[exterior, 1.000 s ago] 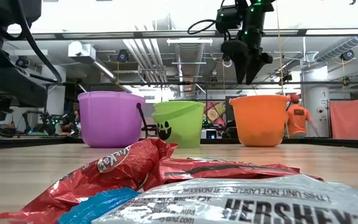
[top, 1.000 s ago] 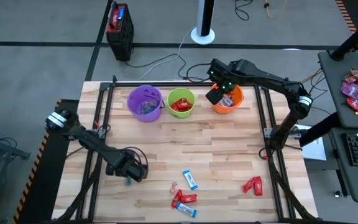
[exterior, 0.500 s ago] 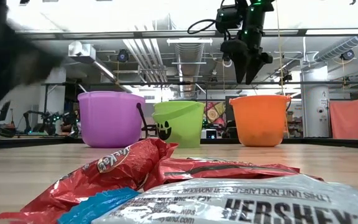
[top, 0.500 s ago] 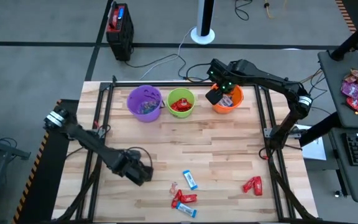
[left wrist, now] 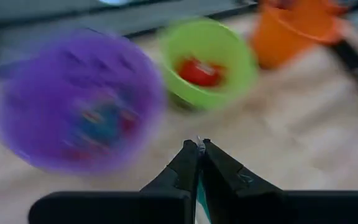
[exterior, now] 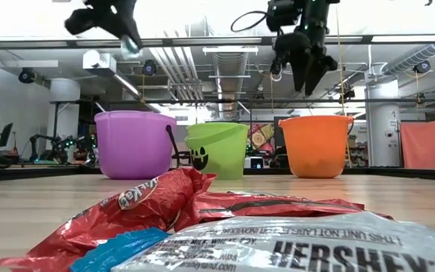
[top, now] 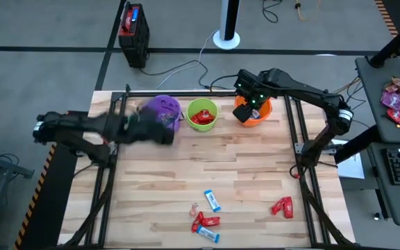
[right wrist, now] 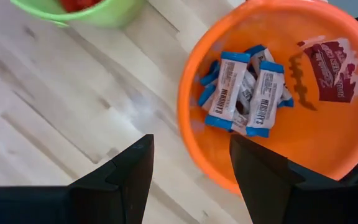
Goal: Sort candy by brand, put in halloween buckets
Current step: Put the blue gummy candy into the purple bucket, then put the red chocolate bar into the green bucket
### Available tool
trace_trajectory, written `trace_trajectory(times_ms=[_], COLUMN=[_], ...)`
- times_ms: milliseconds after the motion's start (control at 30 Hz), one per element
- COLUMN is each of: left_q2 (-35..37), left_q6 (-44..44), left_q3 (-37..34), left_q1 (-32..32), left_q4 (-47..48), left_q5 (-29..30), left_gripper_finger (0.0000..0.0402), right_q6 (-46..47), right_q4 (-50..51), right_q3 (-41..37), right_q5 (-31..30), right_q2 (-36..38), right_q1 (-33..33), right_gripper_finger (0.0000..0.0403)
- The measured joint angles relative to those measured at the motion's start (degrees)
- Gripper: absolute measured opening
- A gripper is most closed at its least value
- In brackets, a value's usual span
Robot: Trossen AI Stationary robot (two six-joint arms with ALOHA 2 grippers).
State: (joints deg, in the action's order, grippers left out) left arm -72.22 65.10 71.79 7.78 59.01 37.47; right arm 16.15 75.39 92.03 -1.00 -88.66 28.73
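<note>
Left gripper (top: pixel 160 132) has swung up from the near-left of the pale wooden slat table (top: pixel 242 173) to just beside the round purple plastic pail (top: pixel 162 111). Its fingers are clamped tight on a sliver of teal wrapper (left wrist: pixel 199 186), so a small twisted candy looks held; probable drop into purple comes next. Right gripper (right wrist: pixel 188 168) has shifted slightly and hovers over the round orange plastic pail (right wrist: pixel 316 143), jaws half open and empty, with the blue-and-white bar candies (right wrist: pixel 244 93) already lying inside. The lime green plastic pail (top: pixel 201 114) between the two holds red-wrapped pieces (top: pixel 200 118). Loose on the near table: a blue-and-white bar (top: pixel 212 201), a red-wrapper cluster (top: pixel 205 222), and a red pair (top: pixel 282 206) further right. Sorting is partway done.
</note>
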Motion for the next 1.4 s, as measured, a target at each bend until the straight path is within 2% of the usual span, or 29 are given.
trace_trajectory(times_ms=[100, 233, 333, 433, 600, 800, 900, 1033, 1267, 1400], left_q2=[-0.1, -1.9, -5.6, -9.1, -13.4, -15.4, -15.3, -13.6, -9.4, -7.2], left_q6=[-13.3, -29.5, -34.2, -36.0, -38.7, -39.0, -38.7, -38.2, -43.0, -50.2], left_q3=[2.3, 2.0, 0.6, -0.6, -1.3, -0.7, 0.3, 3.4, 9.9, 11.1], left_q1=[-12.9, -30.8, -40.2, -44.7, -44.5, -44.5, -44.3, -41.8, -30.7, -23.6], left_q4=[1.0, -1.0, -1.2, -1.5, -1.1, -1.0, -1.0, -0.5, -0.3, 0.0], left_q5=[-4.1, -16.7, -25.2, -32.5, -33.9, -33.7, -33.3, -33.5, -33.5, -33.5], left_gripper_finger=[0.0, 0.0, 0.0, 0.0, 0.001, 0.0063, 0.0093, 0.0121, 0.0129, 0.0129], right_q6=[1.5, 3.8, 4.9, 5.4, 9.1, 14.0, 17.0, 22.8, 44.5, 66.8], right_q4=[-0.1, -0.2, -0.2, 0.1, 1.9, 2.3, 2.3, 2.3, 2.0, -0.9], right_q3=[0.0, 0.0, 0.0, 0.0, 0.0, 0.0, -0.1, -0.2, -1.7, -7.0], right_q5=[0.0, 0.0, 0.0, 0.0, 0.1, 1.1, 2.0, 6.7, 7.4, 9.0], right_q2=[1.8, 4.1, 6.0, 7.7, 10.7, 14.0, 15.2, 15.5, 12.5, 10.2], right_q1=[-1.0, -2.6, -3.9, -5.2, -7.2, -11.3, -14.7, -21.6, -42.6, -53.7], right_gripper_finger=[0.0203, 0.0203, 0.0203, 0.0203, 0.0203, 0.0203, 0.0203, 0.0203, 0.0203, 0.0197])
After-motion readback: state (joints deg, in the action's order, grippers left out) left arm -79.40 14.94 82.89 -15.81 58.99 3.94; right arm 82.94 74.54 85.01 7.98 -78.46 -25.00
